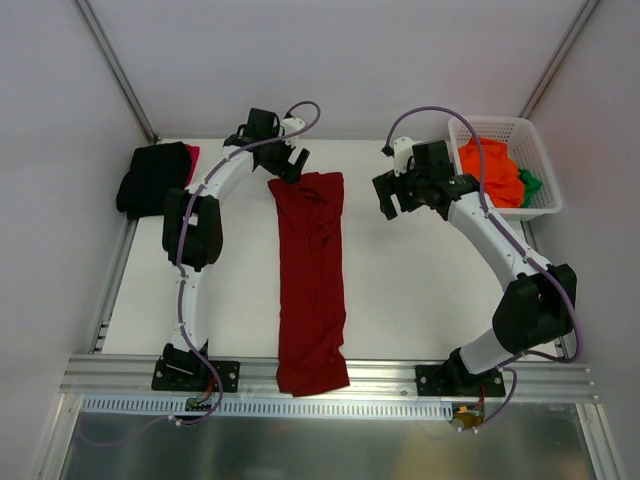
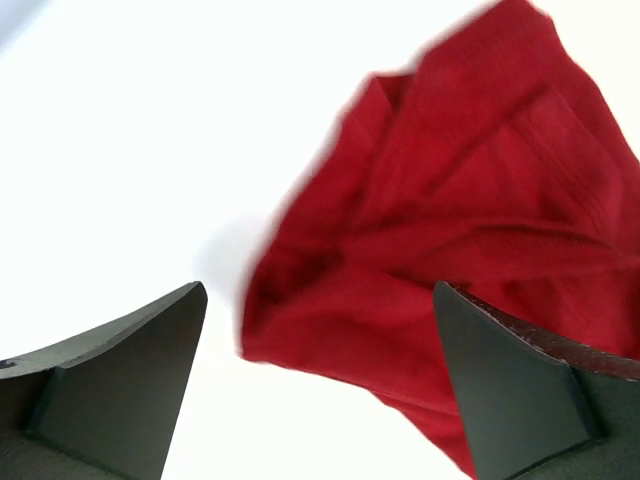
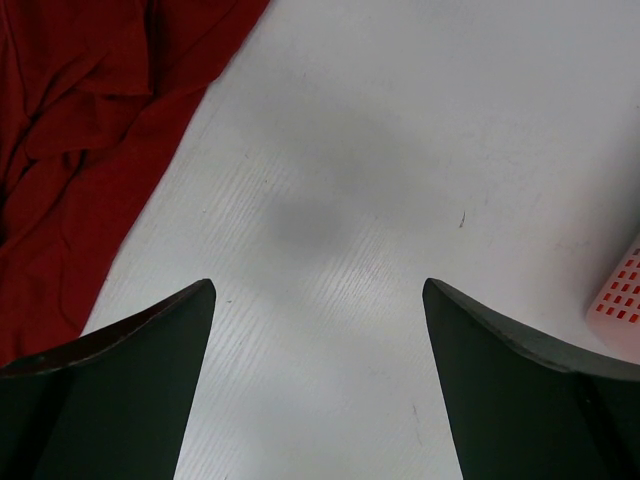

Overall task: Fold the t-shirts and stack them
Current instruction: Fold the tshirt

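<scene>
far-left of white worktop (image 1: 400, 300): folded black cloth t-shirt (image 1: 150, 180) | left fingers (image 2: 120, 370): apart, at far end of dark red cloth t-shirt (image 1: 312, 280), long strip mid-worktop | right fingers (image 3: 120, 390): apart, empty | far right: orange cloth t-shirt (image 1: 490, 175) in white plastic lattice basket (image 1: 541, 170)

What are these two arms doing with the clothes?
They are folding t-shirts. A dark red shirt lies in a long strip on the table. The left end effector hangs open by its far corner; the right end effector is open over bare table. An orange shirt and a green shirt wait in the white basket.
</scene>
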